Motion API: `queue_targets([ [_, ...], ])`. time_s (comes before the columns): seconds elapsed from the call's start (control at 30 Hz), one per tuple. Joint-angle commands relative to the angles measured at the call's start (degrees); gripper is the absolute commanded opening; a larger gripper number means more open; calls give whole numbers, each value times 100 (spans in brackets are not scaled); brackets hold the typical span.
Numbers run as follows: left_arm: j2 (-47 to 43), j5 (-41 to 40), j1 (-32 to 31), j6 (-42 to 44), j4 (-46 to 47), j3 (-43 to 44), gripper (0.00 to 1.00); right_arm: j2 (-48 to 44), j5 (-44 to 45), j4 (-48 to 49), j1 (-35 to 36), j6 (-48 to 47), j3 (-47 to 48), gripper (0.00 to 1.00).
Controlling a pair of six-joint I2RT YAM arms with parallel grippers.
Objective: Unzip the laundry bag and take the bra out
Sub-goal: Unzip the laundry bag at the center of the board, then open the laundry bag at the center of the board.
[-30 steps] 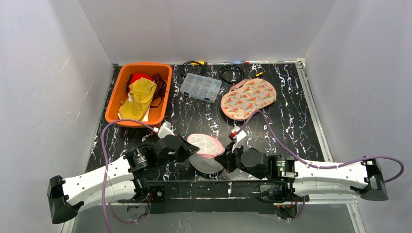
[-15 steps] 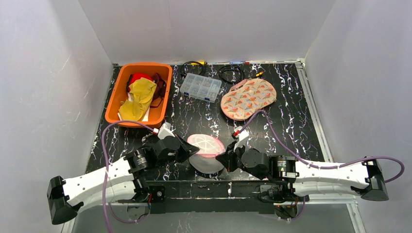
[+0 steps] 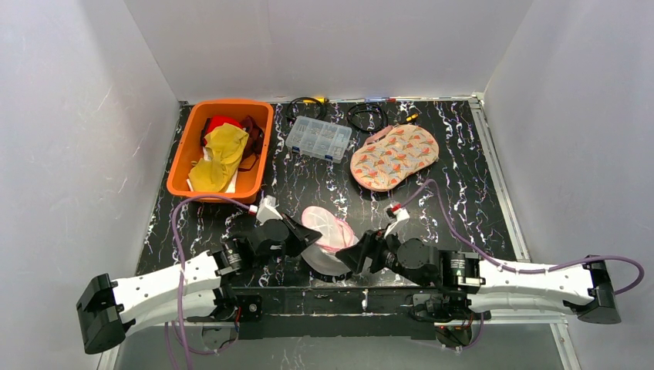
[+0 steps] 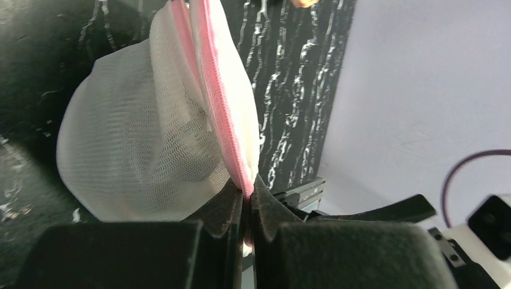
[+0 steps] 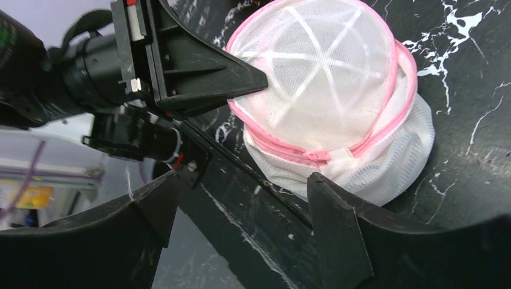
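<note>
The laundry bag [image 3: 328,233] is a white mesh dome with pink zip trim, lying near the table's front edge between my two arms. My left gripper [image 3: 306,235] is shut on the bag's pink zip seam [image 4: 226,129], pinched at the fingertips [image 4: 247,191]. My right gripper [image 5: 244,180] stands open just to the bag's right with nothing between its fingers. The pink zip pull [image 5: 316,155] lies on the seam, just beyond the right finger. The bag [image 5: 325,102] looks zipped along that side. The bra is hidden.
At the back left stands an orange bin [image 3: 185,158] holding yellow and red clothes. A clear compartment box [image 3: 318,139], a patterned oval pad [image 3: 393,156] and coiled cables [image 3: 366,116] lie at the back. The table's front rail [image 3: 332,297] runs right below the bag.
My right gripper has opened and let go of the bag, drawing back slightly. My left gripper, still shut on the seam, has barely moved.
</note>
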Motion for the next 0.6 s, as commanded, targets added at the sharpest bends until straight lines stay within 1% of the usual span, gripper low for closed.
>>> queue_targets([
  [0.0,-122,-267,-50,295,814,-230,0,-436,492,170,-2,972,-337,85],
  [0.1,-335,-266,-74,421,925,-346,0,-702,770,320,2,1411,-707,84],
  [0.13,-442,-251,-83,517,1022,-406,0,-756,801,583,-5,1460,-800,84],
  [0.2,-750,-215,-95,769,1429,-557,0,-738,881,871,3,1462,-869,84],
  [0.27,-1033,-275,-95,989,1657,-608,0,-605,964,927,-2,1352,-731,84],
  [0.37,-1347,-410,-95,1479,1701,-443,0,-422,977,1108,-6,1191,-529,84],
  [0.43,-1439,-432,-95,1818,1733,-328,0,-324,951,1356,-13,1167,-475,85],
  [0.57,-1511,-388,-95,2120,1907,-286,0,-110,921,1775,-51,1273,-397,85],
])
